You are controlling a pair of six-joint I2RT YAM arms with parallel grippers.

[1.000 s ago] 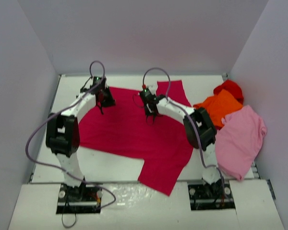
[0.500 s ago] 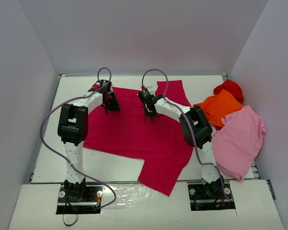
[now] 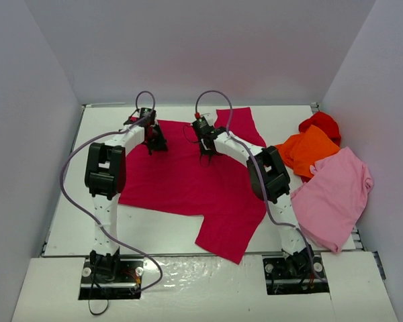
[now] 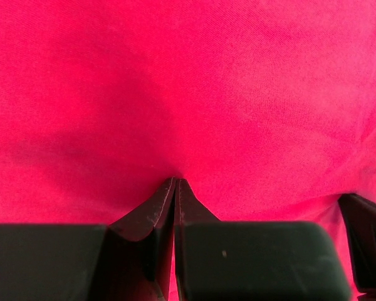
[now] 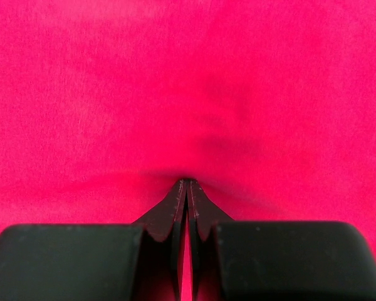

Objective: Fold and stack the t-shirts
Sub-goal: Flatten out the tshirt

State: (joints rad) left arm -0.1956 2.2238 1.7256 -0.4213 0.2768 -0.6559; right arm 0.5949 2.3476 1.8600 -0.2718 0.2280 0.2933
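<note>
Top view. Shows the large crimson t-shirt [image 3: 181, 188] spread mostly flat over the middle of the surface [image 3: 77, 228], with one part reaching toward the far edge and another part toward the near edge. Places the left hand [image 3: 154, 146] on the far left part of this cloth and the right hand [image 3: 207, 155] on its far middle part, the two near each other but apart. Keeps the other t-shirts along the right edge: the bright red t-shirt [image 3: 320, 124] crumpled nearest the far right corner, the orange t-shirt [image 3: 309, 151] touching it on the near side, and the light pink t-shirt [image 3: 332, 198] lying flat from there toward the near right corner.

Left wrist view. Fills almost fully with crimson cloth [image 4: 188, 81]. Shows the left hand [image 4: 176, 180] closed tight, its dark fingers [image 4: 153, 213] pressed together, with the cloth gathered in a small pucker at the tips, so pinching the crimson t-shirt.

Right wrist view. Gives again only crimson cloth [image 5: 188, 75]. Shows the right hand [image 5: 187, 182] also closed narrow, fingers [image 5: 166, 216] meeting at the tips, with soft folds running to that spot, so gripping the same t-shirt.
</note>
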